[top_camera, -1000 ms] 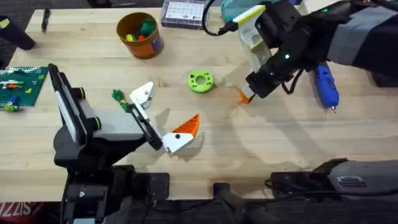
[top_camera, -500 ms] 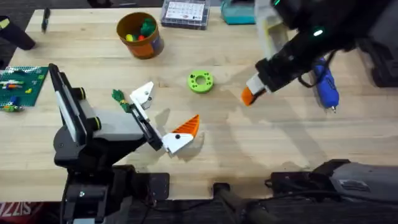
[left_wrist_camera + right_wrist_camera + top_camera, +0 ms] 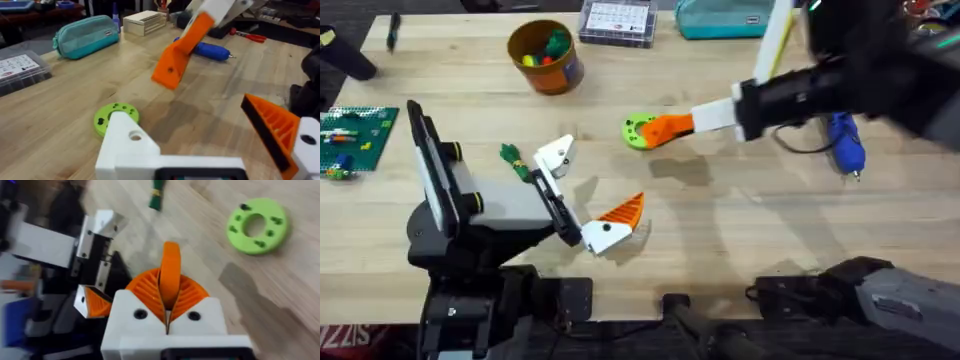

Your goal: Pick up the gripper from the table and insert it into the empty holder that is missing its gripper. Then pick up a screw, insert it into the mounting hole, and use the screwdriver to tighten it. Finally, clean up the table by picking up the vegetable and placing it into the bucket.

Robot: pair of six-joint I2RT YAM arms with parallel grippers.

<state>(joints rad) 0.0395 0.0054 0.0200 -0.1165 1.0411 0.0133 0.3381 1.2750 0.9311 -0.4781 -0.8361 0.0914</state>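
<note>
The gripper (image 3: 670, 128), a small orange ribbed wedge, is off the counter (image 3: 740, 240). It is pinched between the two pads of the right hand (image 3: 169, 311), which press on it from both sides, and its free end sticks out in front of the hand. In the overhead view it hangs above the lime-green ring (image 3: 638, 131). I think it is carried like this, tip forward, so that it can go into the holder (image 3: 554, 154).

The holder is the plain white finger of the left hand (image 3: 578, 195), with a small dark hole in its face (image 3: 135, 135). The other finger of this hand already has its orange tip (image 3: 623, 211). The left hand is spread, its two fingers well apart, and it holds nothing; it seems to be held up above the counter so that the missing side is offered to the right arm.

The vegetable (image 3: 510, 154), with a green leafy end, lies on the counter just beside the holder. The screwdriver (image 3: 844, 140) lies on the right side of the counter, partly under the right arm. At the far side stands the bucket (image 3: 560, 72), and inside it are yellow, green and red toy pieces. Beside it is a clear box (image 3: 617, 20) and a teal pouch (image 3: 725, 18), closed.
</note>
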